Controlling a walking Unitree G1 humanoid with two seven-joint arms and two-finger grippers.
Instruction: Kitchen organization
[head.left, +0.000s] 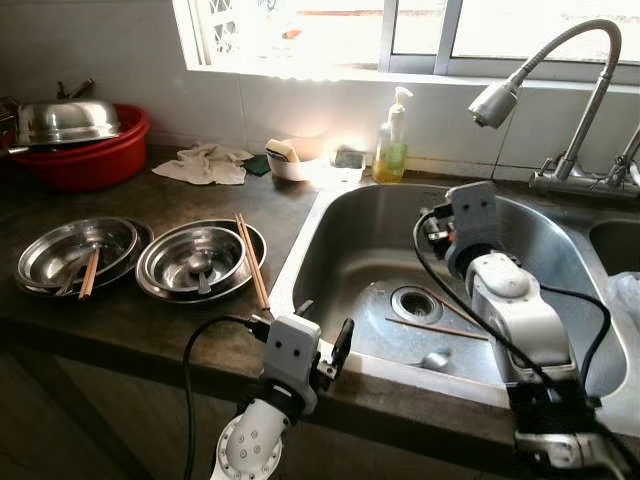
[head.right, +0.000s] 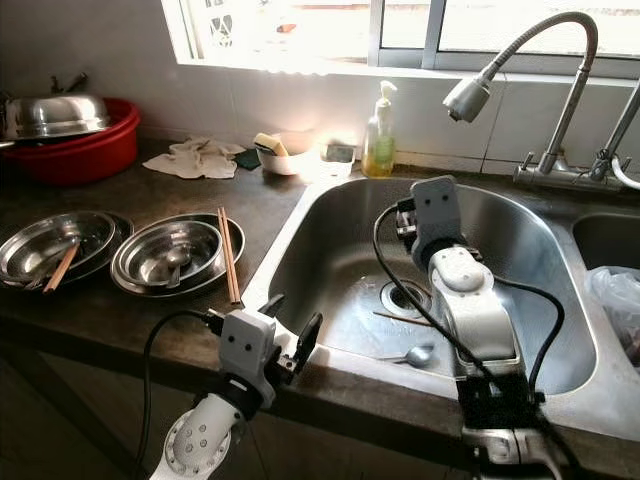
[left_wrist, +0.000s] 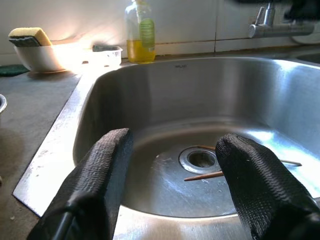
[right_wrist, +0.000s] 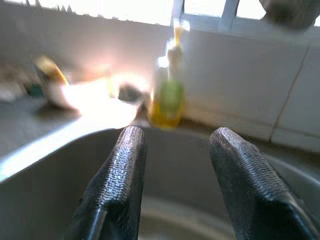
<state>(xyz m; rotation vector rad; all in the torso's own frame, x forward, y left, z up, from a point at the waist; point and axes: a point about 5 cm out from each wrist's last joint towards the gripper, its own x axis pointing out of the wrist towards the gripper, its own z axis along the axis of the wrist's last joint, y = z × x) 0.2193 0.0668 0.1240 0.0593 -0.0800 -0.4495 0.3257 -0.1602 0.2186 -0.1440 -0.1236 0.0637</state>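
In the sink (head.left: 330, 225) lie two chopsticks (head.left: 436, 328) beside the drain (head.left: 416, 303), with a spoon (head.left: 436, 360) nearer the front wall. We take these to be what needs clearing, so we judge the step in hand to be the reach into the basin.

Our right gripper (right_wrist: 172, 187) hangs over the middle of the basin, pointed toward the soap bottle (head.left: 391, 137) on the back ledge, its fingers spread and empty. Our left gripper (left_wrist: 172, 192) sits at the sink's front rim, aimed at the drain, also spread with nothing between.

On the counter to the left stand two stacks of steel bowls (head.left: 195, 260), each with chopsticks laid across.

Next, we think, the right gripper must tip down and descend to a chopstick; thin and flat on wet steel, it may slip.
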